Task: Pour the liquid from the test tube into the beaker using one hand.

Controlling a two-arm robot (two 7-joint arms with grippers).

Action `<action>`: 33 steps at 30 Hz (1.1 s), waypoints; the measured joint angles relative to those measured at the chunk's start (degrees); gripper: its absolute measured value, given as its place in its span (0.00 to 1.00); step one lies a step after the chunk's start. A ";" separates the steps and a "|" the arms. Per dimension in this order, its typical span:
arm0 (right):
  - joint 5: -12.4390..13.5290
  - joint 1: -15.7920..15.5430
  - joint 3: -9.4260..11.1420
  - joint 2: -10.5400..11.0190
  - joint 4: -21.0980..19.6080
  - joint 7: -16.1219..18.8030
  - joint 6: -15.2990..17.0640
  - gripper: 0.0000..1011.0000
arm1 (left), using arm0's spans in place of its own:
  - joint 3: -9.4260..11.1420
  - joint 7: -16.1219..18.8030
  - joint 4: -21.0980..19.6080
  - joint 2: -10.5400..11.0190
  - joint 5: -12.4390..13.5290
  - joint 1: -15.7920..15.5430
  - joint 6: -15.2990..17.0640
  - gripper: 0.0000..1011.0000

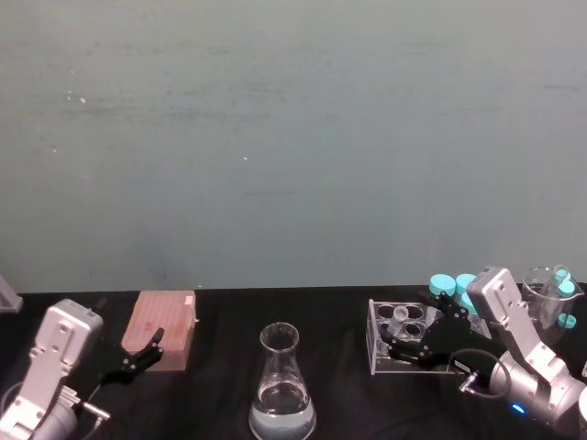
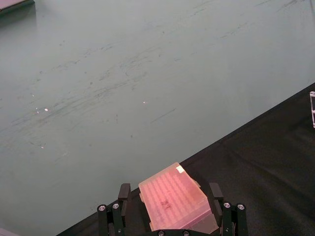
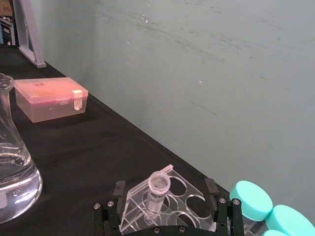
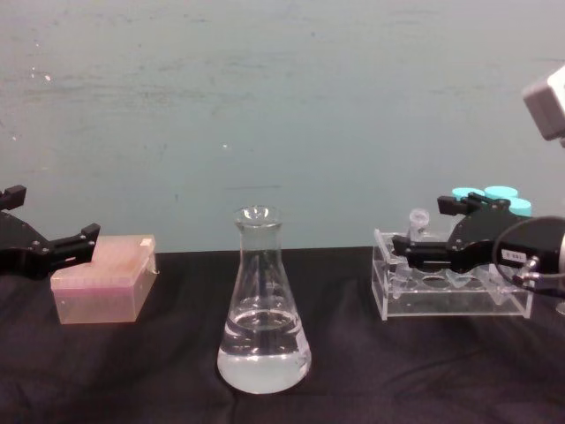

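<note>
The test tube (image 1: 401, 314) (image 3: 158, 189) (image 4: 417, 221) stands upright in a hole of a clear rack (image 1: 381, 355) (image 4: 450, 296) at the right. My right gripper (image 1: 417, 330) (image 3: 165, 189) (image 4: 424, 228) is open, its fingers spread on either side of the tube without touching it. The beaker (image 1: 282, 385) (image 4: 262, 309) (image 3: 10, 162) stands at the table's centre with clear liquid (image 4: 263, 358) in its base. Whether the tube holds liquid cannot be told. My left gripper (image 1: 142, 353) (image 2: 170, 192) (image 4: 53, 216) hangs open at the left.
A pink lidded box (image 1: 165, 325) (image 2: 172, 199) (image 4: 101, 278) lies just ahead of the left gripper. Teal-capped tubes (image 1: 445, 284) (image 3: 251, 201) (image 4: 485, 193) stand in the rack. A glass cup (image 1: 550, 293) holds more at the far right. A wall backs the table.
</note>
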 joint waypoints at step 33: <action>-0.44 3.21 -0.13 -1.87 6.07 1.58 -0.43 0.99 | 0.00 0.00 0.00 0.00 0.00 0.00 0.00 0.99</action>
